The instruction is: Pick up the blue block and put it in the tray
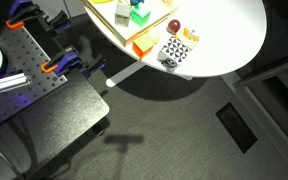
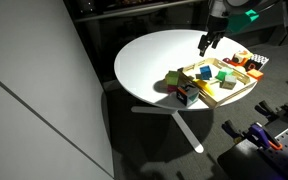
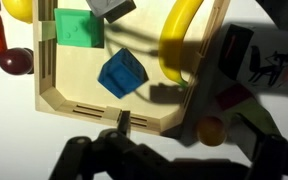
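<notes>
Fingers [image 3: 84,160] of the gripper [image 2: 206,42] show dark and blurred along the bottom of the wrist view, spread apart with nothing between them. Beyond them the blue block [image 3: 122,73] lies on the pale floor of the tray [image 3: 84,108], near its wall. A green block [image 3: 81,28] sits farther in, apart from it. A banana [image 3: 179,40] curves along the tray's side. The tray stands close to the edge of the round white table [image 2: 154,55], a checkered box [image 1: 174,50] just beside it.
</notes>
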`<state>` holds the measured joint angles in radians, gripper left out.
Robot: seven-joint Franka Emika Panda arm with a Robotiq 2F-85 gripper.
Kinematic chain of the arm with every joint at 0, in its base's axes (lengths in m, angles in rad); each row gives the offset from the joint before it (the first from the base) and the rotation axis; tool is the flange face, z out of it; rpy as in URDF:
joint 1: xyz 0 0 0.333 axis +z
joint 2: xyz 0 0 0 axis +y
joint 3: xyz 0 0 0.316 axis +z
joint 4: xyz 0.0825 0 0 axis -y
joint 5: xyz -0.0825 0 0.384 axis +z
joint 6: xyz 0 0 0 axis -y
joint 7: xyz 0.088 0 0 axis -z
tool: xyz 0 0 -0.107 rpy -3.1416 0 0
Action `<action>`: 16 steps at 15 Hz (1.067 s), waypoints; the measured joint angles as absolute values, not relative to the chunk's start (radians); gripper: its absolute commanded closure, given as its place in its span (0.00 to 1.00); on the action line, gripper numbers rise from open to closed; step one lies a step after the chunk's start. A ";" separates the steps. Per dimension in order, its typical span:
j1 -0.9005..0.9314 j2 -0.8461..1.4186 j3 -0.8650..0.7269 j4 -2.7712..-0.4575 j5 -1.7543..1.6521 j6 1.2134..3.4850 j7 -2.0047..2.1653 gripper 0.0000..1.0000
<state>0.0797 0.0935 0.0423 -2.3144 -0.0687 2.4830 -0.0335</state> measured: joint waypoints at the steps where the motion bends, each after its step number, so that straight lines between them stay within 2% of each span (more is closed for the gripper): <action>1: 0.080 0.085 0.046 -2.314 -0.068 2.482 -0.033 0.00; 16: 0.123 -0.133 0.106 -2.302 0.000 2.141 -0.051 0.00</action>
